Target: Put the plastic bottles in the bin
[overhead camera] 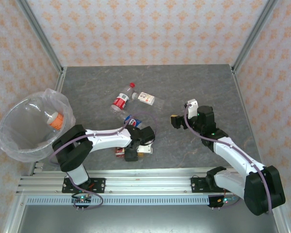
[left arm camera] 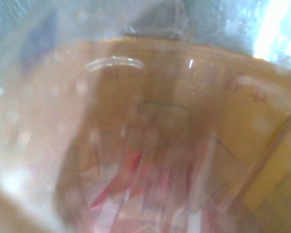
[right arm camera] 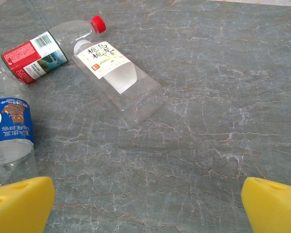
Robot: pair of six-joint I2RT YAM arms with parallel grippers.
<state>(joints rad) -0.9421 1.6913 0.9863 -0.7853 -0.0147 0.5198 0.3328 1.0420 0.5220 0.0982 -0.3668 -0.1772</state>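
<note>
The bin (overhead camera: pixel 19 141), lined with a crinkly clear bag, stands at the left edge, and an orange-labelled bottle (overhead camera: pixel 56 120) lies inside it. On the table lie a red-labelled bottle with a red cap (overhead camera: pixel 121 100) (right arm camera: pixel 34 60), a white-labelled bottle (overhead camera: pixel 149 98) (right arm camera: pixel 116 77) and a blue-labelled bottle (overhead camera: pixel 131 120) (right arm camera: pixel 9 128). My left gripper (overhead camera: pixel 136 146) is down on another clear bottle with a red and white label (overhead camera: pixel 119 151) (left arm camera: pixel 150 179) near the front edge; its jaws are hidden. My right gripper (overhead camera: pixel 177 120) (right arm camera: pixel 145 208) hovers open right of the bottles, holding nothing.
Metal frame posts (overhead camera: pixel 43 43) and patterned walls close in the grey stone table (overhead camera: pixel 203 87). The aluminium rail (overhead camera: pixel 145 187) with the arm bases runs along the front. Bare table lies under and to the right of my right gripper.
</note>
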